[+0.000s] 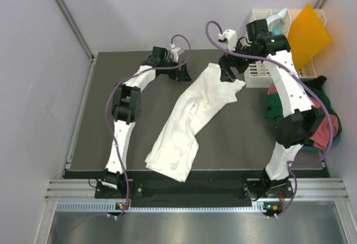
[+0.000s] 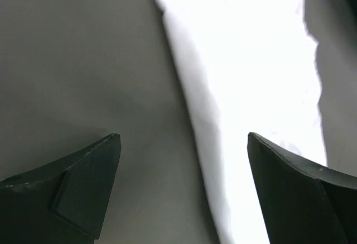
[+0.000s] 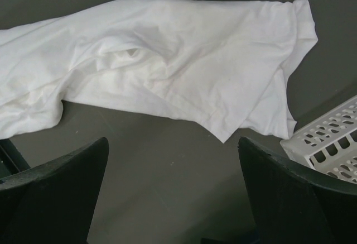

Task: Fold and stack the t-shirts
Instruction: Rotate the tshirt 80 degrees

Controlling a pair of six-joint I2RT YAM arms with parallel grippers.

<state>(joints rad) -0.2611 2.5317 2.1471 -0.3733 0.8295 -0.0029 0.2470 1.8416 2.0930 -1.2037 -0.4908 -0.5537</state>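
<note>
A large white t-shirt (image 1: 189, 115) lies crumpled in a diagonal band across the dark table, from the back centre down to the near edge. My left gripper (image 1: 184, 75) hangs open just left of its upper end; in the left wrist view the white t-shirt (image 2: 251, 87) runs under the right finger, and nothing is between the fingers of that gripper (image 2: 184, 138). My right gripper (image 1: 227, 73) stands open by the shirt's upper right corner. In the right wrist view the white t-shirt (image 3: 167, 60) lies spread ahead of this gripper (image 3: 173, 142), which holds nothing.
A heap of dark green (image 1: 279, 110) and salmon-red (image 1: 323, 132) t-shirts lies at the table's right edge, partly behind my right arm. A white slatted rack (image 1: 262, 76) (image 3: 329, 143) with a stiff orange sheet (image 1: 309, 34) stands at the back right.
</note>
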